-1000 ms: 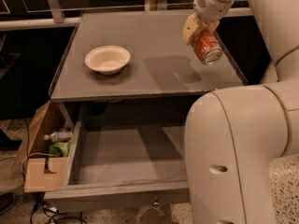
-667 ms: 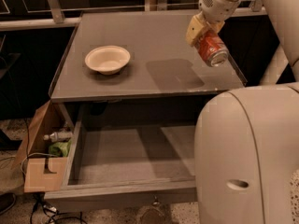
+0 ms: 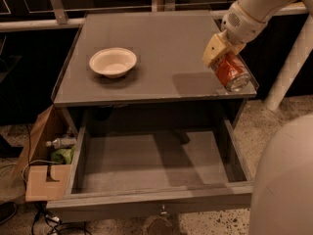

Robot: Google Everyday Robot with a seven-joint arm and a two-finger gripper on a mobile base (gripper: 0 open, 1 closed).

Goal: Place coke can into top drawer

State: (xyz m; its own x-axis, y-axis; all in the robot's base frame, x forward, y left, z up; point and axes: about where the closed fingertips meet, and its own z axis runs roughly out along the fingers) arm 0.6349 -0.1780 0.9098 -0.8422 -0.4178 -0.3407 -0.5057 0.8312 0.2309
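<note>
Gripper (image 3: 221,58) clamps coke can (image 3: 231,72) over cabinet top's (image 3: 166,48) right edge; top drawer (image 3: 151,163) open below.

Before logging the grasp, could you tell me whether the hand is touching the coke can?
Touching. The camera view shows the hand, above the right of the cabinet top, clamped on the tilted coke can.

arm (image 3: 257,9): extends in from 1 o'clock | pincer (image 3: 222,61): at 2 o'clock, clamped on tilted coke can (image 3: 232,72) | body shell (image 3: 286,180): 5 o'clock

A smooth white rounded arm (image 3: 254,9) ends in a tan blocky hand (image 3: 221,58), upper right. A bulky white shell (image 3: 286,180) sits lower right.
</note>
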